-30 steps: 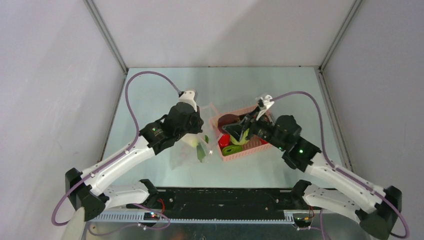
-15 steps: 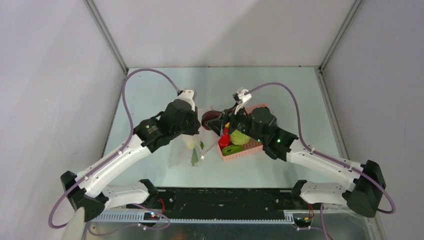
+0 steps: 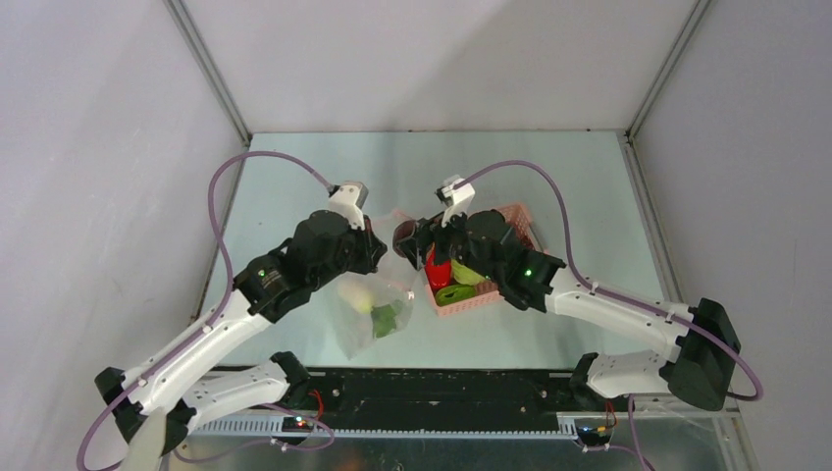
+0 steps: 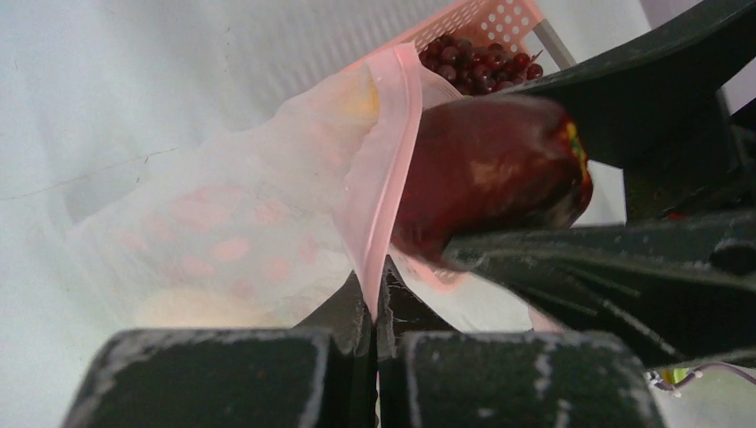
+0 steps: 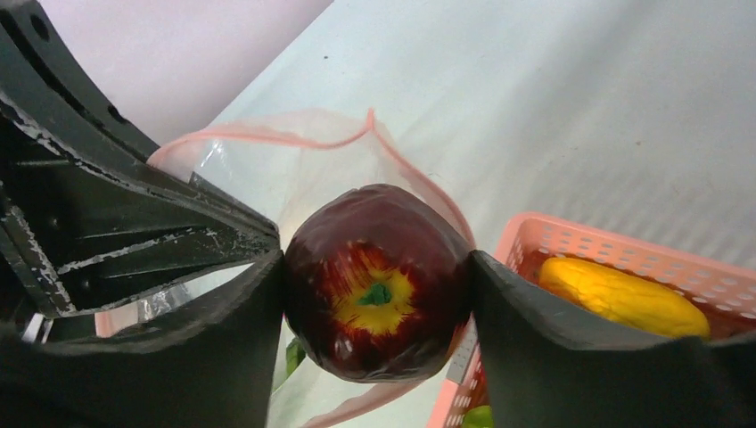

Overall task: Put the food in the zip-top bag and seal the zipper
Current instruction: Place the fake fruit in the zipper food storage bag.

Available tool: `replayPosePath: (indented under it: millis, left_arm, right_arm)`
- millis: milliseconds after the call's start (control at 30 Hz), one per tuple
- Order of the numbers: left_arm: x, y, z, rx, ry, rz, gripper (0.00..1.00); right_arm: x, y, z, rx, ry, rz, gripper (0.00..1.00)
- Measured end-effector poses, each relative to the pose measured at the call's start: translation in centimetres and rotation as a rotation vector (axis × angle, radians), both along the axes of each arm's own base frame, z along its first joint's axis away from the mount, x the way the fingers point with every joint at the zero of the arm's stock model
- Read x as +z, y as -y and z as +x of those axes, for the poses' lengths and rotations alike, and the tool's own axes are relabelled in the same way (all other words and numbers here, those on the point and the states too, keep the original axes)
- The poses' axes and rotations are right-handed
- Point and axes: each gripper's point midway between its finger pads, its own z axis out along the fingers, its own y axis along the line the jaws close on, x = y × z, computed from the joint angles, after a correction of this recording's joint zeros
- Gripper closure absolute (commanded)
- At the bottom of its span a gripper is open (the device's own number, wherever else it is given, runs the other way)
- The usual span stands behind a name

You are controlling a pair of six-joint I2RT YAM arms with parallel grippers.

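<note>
Since a second ago your right gripper (image 3: 413,238) has swung left, off the pink basket (image 3: 521,218) and up to the mouth of the zip-top bag (image 3: 371,306), and your left arm has drawn that mouth a little to the left. You hold the dark maroon apple (image 5: 377,283) squarely between the right fingers, one pad pressed on each flank and its yellow-and-green stem end facing the wrist camera. In the left wrist view the apple's far end meets the zipper (image 4: 389,169), though whether it has crossed the rim cannot be told. Your left gripper (image 4: 375,296) is pinched tight on the bag's pink edge, holding the mouth up and open just beside the apple. Down in the bag lie the white oblong piece (image 3: 359,294) and the leafy green piece (image 3: 387,319). In the basket, just right of the bag, you have the red piece (image 3: 439,267), the lime-green piece (image 3: 472,270) and the yellow piece (image 5: 624,300).
</note>
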Motion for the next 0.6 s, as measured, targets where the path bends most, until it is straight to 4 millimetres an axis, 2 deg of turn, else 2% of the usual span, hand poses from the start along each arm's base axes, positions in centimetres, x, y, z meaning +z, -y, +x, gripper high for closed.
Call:
replayPosePath:
  millis: [33,100,233,400,600]
  left_arm:
    - [0.2,0.0,0.0,0.0,0.005,-0.005,1.0]
    - [0.5,-0.1,-0.1,0.0,0.013,-0.013,1.0]
    - [0.6,-0.1,-0.1,0.001,0.016,-0.016,1.0]
    - [0.5,-0.2,0.0,0.006,0.018,-0.013,1.0]
    - [0.6,-0.6,0.2,0.029,0.017,0.006,1.0]
  right_arm:
    - [-0.1,-0.3,-0.2,0.011,0.001,-0.01,0.13]
    - [-0.1,-0.8,-0.7,0.039,0.009,-0.018,0.08]
    - [0.6,-1.5,-1.4,0.086,0.034,-0.028,0.03]
    - [1.9,-1.7,-2.0,0.119,0.063,-0.016,0.02]
    - [2.7,-0.9,-2.5,0.127,0.083,-0.02,0.01]
